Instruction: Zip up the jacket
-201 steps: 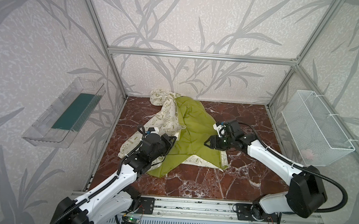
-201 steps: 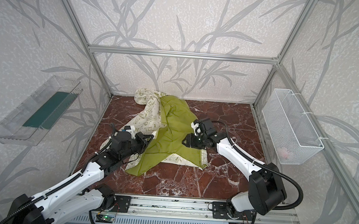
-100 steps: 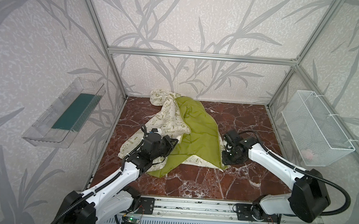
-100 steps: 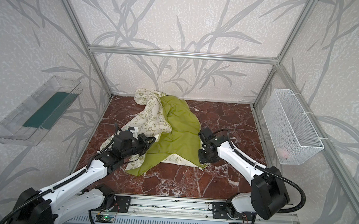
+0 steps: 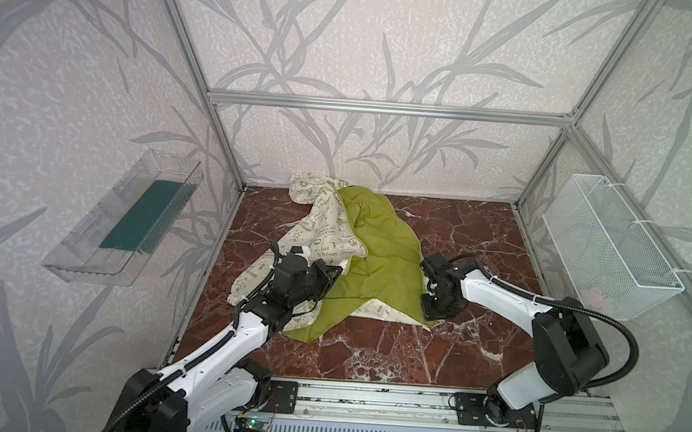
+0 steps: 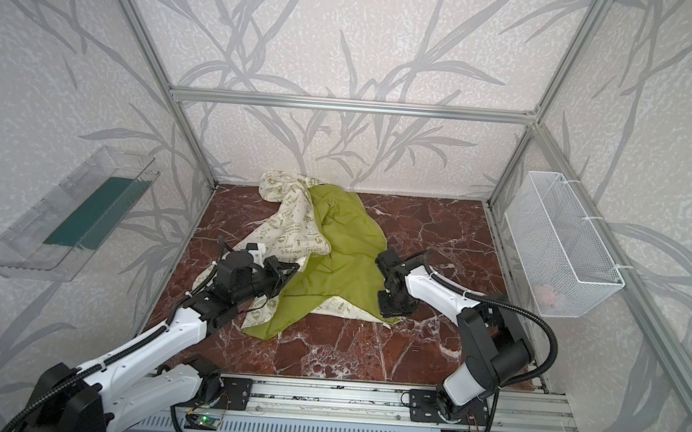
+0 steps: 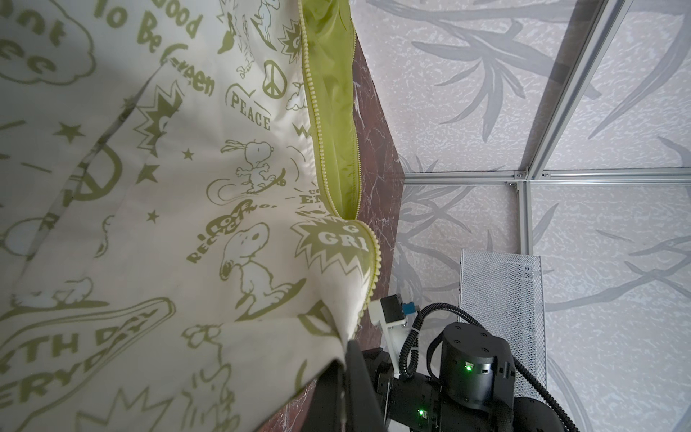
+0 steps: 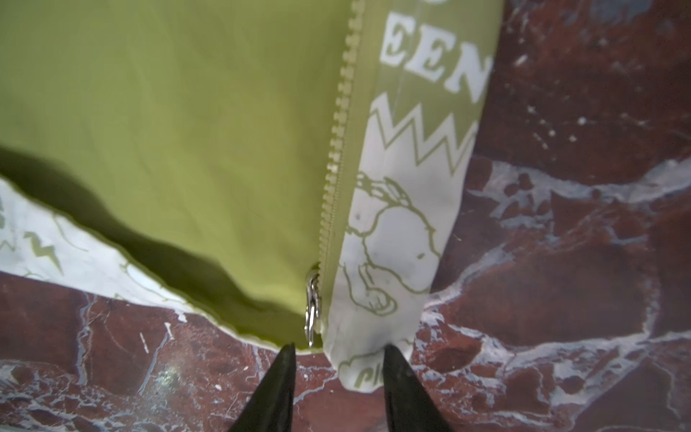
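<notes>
Cream-and-lime, one jacket point(image 5: 379, 248) lies crumpled on the marble floor point(image 5: 472, 238). Of two grippers, the left gripper point(image 5: 336, 271) pinches its printed edge; the right gripper point(image 8: 338, 353) stands narrowly parted at the hem's zipper pull point(image 8: 313, 310).

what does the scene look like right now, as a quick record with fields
jacket: unzipped, crumpled on the marble table, green lining facing up
zipper: open, teeth not joined
pull: metal, at the bottom hem corner
left gripper: shut on the printed front panel near its zipper edge
right gripper: open, tips either side of the hem corner, next to the pull
basket: white wire, on the right wall
tray: clear, on the left wall
</notes>
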Tool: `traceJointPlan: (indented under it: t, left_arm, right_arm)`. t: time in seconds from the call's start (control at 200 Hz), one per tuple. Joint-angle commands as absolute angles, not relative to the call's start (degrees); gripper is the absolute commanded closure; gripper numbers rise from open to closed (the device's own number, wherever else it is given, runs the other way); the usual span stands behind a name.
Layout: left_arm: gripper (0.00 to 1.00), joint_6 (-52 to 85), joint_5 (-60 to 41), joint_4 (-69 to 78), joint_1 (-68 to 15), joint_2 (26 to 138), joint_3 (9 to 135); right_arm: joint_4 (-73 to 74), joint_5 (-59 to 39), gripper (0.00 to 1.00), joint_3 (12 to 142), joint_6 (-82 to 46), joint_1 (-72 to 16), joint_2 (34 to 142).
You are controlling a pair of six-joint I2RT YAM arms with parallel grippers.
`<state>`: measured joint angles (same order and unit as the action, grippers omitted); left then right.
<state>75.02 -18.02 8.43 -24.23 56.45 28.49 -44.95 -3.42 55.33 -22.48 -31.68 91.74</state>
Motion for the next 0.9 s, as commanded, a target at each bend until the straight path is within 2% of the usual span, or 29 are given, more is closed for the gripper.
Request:
traceJointPlan:
  t: [0.0,0.07,0.355,0.525,0.67,0.8,0.895]
  left_arm:
    - [1.00,74.88,-18.88,9.37,-23.62,56.65,28.08]
    - [1.00,74.72,-18.89,9.11,-23.55,56.49,28.13]
    - [1.00,74.66,-19.40,8.57,-22.91,56.57,28.52]
    - [1.00,74.49,-20.20,8.52,-22.68,57.18,29.49]
    - [1.00,73.20,-22.61,9.84,-22.59,60.95,32.96]
    - [1.00,71.66,-26.01,14.27,-21.10,64.93,35.83]
    - [1.00,69.78,-29.10,15.87,-19.40,66.74,38.64]
  right_arm:
    - [-43.65,-2.77,0.60,55.09,-22.06,-31.92,93.43]
    - [-43.18,-2.97,0.64,55.14,-22.03,-31.92,94.18]
    - [-41.11,-4.83,1.00,54.37,-22.32,-31.91,94.40]
    - [-40.19,-6.42,1.00,53.91,-22.93,-31.92,92.53]
    - [-38.45,-10.66,1.00,52.68,-23.43,-31.82,86.79]
    - [-28.71,-13.07,1.00,47.69,-25.93,-31.94,78.07]
    - [-19.52,-10.82,1.00,42.12,-29.62,-32.05,71.03]
